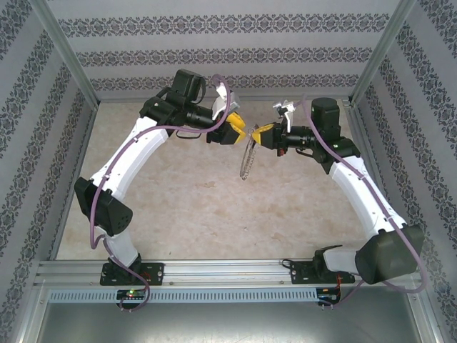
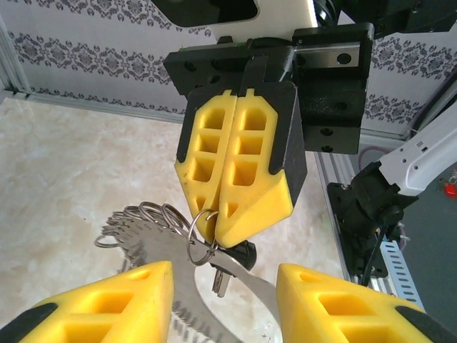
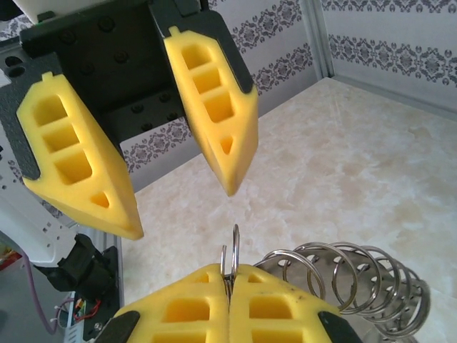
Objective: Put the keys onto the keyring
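Keyring [image 1: 248,161] hangs clear of the table [image 1: 178,207], pinched by the right gripper [image 1: 258,133], seemingly so the key [image 2: 243,251] dangles within reach of the left gripper [image 1: 235,133], its jaws spread.

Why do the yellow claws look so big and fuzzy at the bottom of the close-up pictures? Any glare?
Left wrist view: the left gripper sits almost at the lens, so its fingers loom large and soft, while the key and keyring beyond are crisper. Right wrist view: same for the right gripper; the rings glint slightly. Top view: even light, faint shadows, no harsh glare.
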